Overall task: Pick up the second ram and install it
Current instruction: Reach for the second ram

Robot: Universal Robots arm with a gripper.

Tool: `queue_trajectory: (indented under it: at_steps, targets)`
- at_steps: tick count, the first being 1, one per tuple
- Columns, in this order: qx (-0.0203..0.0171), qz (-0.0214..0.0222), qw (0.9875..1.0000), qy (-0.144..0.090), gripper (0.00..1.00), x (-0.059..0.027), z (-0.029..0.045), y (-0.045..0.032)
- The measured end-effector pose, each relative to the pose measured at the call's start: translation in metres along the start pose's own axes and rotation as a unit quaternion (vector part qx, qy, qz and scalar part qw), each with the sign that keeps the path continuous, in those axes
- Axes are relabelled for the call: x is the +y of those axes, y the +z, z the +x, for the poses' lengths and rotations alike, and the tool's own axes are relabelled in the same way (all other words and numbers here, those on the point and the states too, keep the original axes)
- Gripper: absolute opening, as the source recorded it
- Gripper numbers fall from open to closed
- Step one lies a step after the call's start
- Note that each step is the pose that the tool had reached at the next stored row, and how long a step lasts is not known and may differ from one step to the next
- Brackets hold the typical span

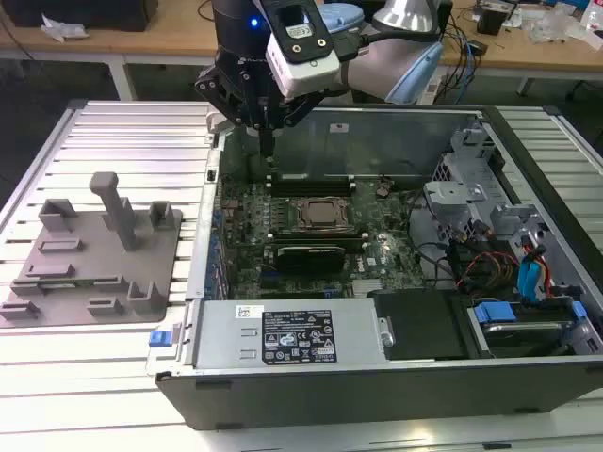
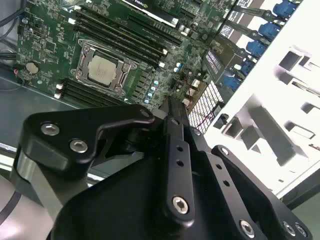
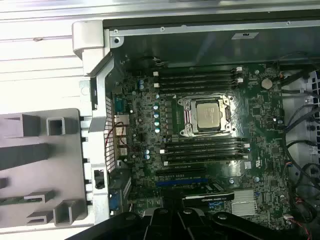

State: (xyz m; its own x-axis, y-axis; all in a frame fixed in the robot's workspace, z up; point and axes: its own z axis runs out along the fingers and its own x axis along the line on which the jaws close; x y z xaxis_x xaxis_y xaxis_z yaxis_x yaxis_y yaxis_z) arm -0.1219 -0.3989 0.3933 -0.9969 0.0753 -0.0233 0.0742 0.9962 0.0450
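Second ram (image 3: 17,200) (one stick) in grey fixture (image 3: 40,150)

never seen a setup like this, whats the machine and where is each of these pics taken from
The machine is a robot arm, and the black claw at its end is its gripper. The exterior view comes from a camera off the arm. It shows the gripper hanging over an open computer case, near the case's far corner on the exterior view's left. Both wrist views come from cameras riding on the arm. They look past the gripper onto the green motherboard with its square processor. Beside the case, on the ribbed metal table, sits a gray holder. In the first wrist view, what looks like a thin green stick, perhaps the memory module, lies in that holder. Whether the gripper holds anything, I cannot tell.
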Motion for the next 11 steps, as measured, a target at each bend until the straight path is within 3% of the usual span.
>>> queue_trajectory:
  at_steps: [6,11]
  targets:
    - [0.0,0.0,1.0,0.0,0.08,0.0,0.0,0.0]
    - [0.0,0.0,1.0,0.0,0.08,-0.0001,0.0049,0.0]
